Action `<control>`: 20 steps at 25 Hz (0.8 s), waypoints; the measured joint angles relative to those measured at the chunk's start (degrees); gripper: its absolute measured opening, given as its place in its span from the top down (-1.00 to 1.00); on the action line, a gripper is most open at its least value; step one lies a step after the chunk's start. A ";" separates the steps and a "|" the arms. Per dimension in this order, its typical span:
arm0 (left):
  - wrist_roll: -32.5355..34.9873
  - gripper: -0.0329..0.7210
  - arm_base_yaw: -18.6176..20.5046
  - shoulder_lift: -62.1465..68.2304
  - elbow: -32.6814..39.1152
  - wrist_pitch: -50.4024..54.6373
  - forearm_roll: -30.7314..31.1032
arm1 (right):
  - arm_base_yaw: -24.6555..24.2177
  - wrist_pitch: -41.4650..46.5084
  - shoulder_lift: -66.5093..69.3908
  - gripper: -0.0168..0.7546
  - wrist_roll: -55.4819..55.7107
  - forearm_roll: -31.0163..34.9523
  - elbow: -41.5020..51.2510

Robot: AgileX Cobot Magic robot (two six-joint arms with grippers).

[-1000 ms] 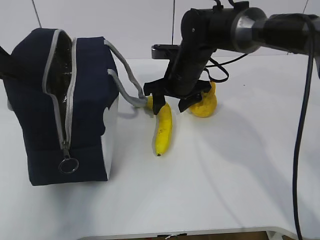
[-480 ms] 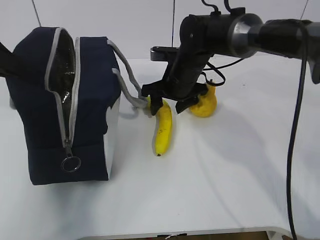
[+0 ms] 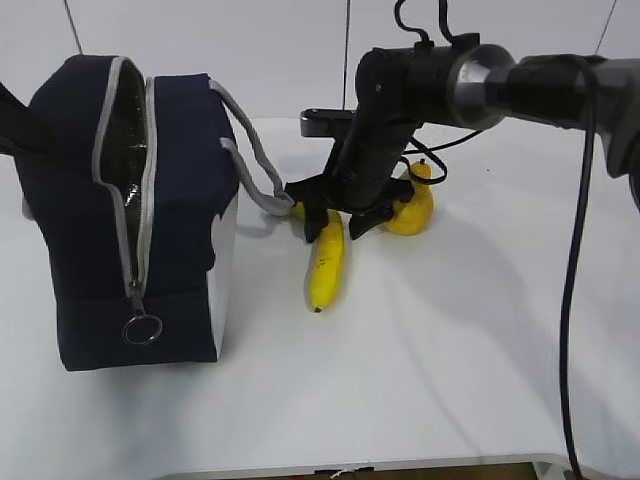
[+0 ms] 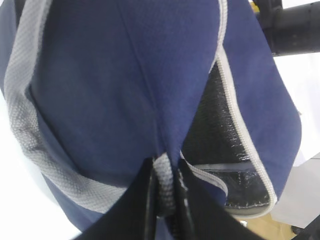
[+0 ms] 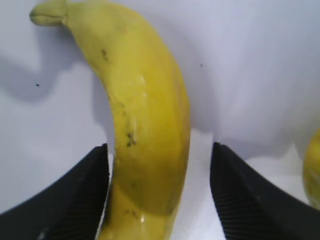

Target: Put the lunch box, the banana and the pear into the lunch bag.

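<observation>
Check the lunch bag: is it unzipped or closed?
Unzipped. The lunch bag stands upright, its grey zipper parted from the top, dark lining showing in the gap; the ring pull hangs low.

The left claw is pinched shut on a grey webbing strap of the navy lunch bag. Beside it the bag's zipper opening gapes, showing dark shiny lining.

No lettering, brand mark, label or number is legible on the navy lunch bag, the banana, the pear or the white desk; all 3 views show plain, unmarked surfaces.
</observation>
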 joint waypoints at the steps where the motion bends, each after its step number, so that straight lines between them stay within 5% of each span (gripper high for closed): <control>1: 0.00 0.88 0.00 0.09 0.00 0.00 0.00 | 0.00 0.00 0.08 -0.33 0.00 0.00 0.00; 6: 0.00 0.88 0.00 0.09 0.00 0.00 0.00 | 0.00 -0.13 0.08 -0.13 0.00 0.22 0.00; 14: 0.00 0.88 0.00 0.09 0.00 0.00 0.00 | 0.00 1.67 0.08 -0.09 0.00 0.22 -3.04; 20: 0.00 0.88 0.00 0.09 0.00 0.00 0.00 | 0.00 2.25 0.08 0.24 0.00 -0.88 -4.01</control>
